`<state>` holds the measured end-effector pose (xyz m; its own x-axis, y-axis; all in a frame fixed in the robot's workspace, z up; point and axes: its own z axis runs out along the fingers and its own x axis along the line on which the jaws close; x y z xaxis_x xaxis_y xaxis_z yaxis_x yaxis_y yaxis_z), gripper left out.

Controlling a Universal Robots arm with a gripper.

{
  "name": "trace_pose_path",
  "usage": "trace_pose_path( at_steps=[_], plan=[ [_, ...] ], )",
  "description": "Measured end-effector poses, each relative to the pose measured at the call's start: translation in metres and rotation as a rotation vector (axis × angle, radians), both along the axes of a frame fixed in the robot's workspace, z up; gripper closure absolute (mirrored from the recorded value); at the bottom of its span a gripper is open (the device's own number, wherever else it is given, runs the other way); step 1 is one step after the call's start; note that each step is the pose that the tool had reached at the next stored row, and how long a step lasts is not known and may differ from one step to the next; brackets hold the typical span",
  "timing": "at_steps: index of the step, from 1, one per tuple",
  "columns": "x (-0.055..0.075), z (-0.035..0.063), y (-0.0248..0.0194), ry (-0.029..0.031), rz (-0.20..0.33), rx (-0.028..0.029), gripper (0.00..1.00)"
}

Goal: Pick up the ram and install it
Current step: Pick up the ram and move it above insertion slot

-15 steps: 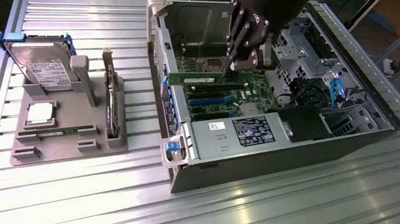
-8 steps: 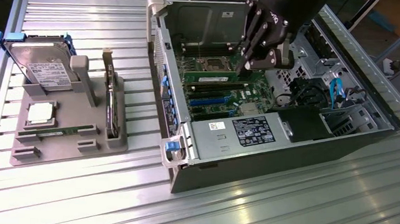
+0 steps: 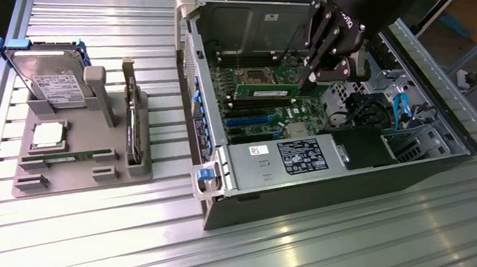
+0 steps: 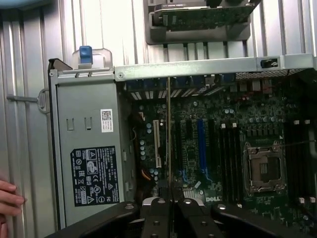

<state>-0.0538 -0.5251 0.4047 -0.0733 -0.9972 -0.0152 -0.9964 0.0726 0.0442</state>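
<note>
My gripper (image 3: 312,79) reaches into the open computer case (image 3: 218,197), shut on the ram (image 3: 265,89), a long green stick. The stick hangs over the motherboard (image 3: 260,113), just beside the processor socket (image 3: 256,74). I cannot tell whether it touches a slot. In the wrist view the ram (image 4: 169,139) shows edge-on as a thin line running out from between the gripper (image 4: 171,201) fingers, above the board's slots. A second, identical ram (image 3: 66,156) lies in the grey holder tray (image 3: 81,183) at the exterior view's left.
The tray also carries a hard drive (image 3: 50,78), a square silver processor chip (image 3: 49,134) and an upright expansion card (image 3: 131,125). A labelled power supply (image 3: 290,157) fills the case's near corner. A person's fingertips (image 4: 7,198) rest on the ribbed metal table (image 3: 339,243).
</note>
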Motion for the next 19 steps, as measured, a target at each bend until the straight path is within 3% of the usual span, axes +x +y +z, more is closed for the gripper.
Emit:
trace_pose_path(
  at_steps=[8, 19],
  plan=[
    [0.027, 0.0, 0.0, 0.0012, 0.0, 0.0001, 0.88],
    [0.029, -0.0002, 0.0003, 0.0011, 0.0, 0.0004, 0.88]
  ],
)
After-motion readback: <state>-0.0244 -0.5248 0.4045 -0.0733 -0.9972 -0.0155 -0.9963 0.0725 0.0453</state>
